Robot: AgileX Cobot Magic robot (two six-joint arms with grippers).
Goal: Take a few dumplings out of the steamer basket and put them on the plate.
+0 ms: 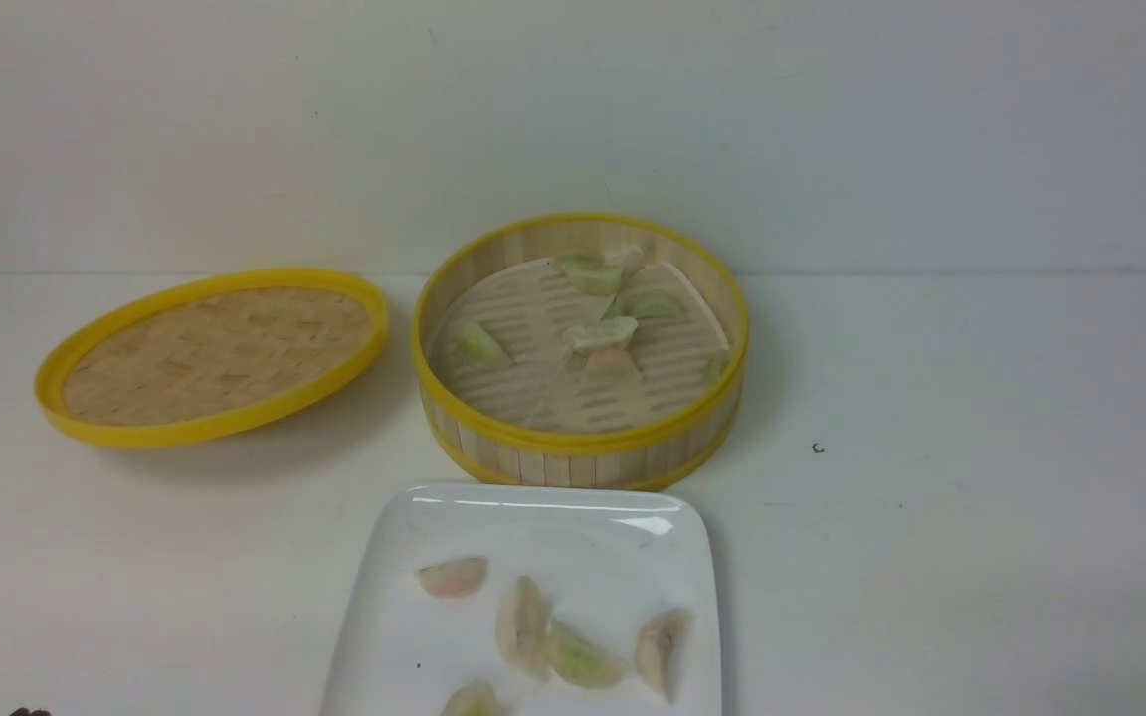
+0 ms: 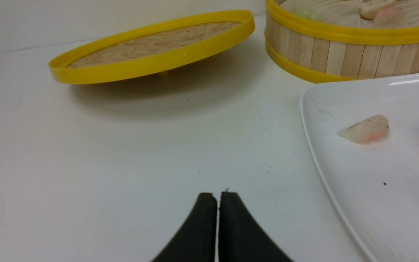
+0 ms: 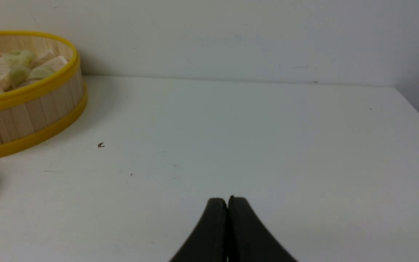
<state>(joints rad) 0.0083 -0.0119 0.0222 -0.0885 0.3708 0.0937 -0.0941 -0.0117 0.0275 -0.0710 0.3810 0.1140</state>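
The steamer basket (image 1: 583,443) stands mid-table with several pale green, off-white and pinkish dumplings (image 1: 601,333) on its slatted floor. The white plate (image 1: 533,517) lies in front of it and holds several dumplings (image 1: 523,625), one of them pinkish (image 1: 452,576). In the left wrist view my left gripper (image 2: 218,194) is shut and empty, low over the bare table, left of the plate (image 2: 326,109) and its pinkish dumpling (image 2: 366,129). In the right wrist view my right gripper (image 3: 227,199) is shut and empty over the bare table, right of the basket (image 3: 27,109). Neither gripper shows in the front view.
The shallow woven lid (image 1: 210,353) with a yellow rim lies left of the basket; it also shows in the left wrist view (image 2: 151,47). A small dark speck (image 1: 817,448) lies on the table right of the basket. A wall runs behind the table.
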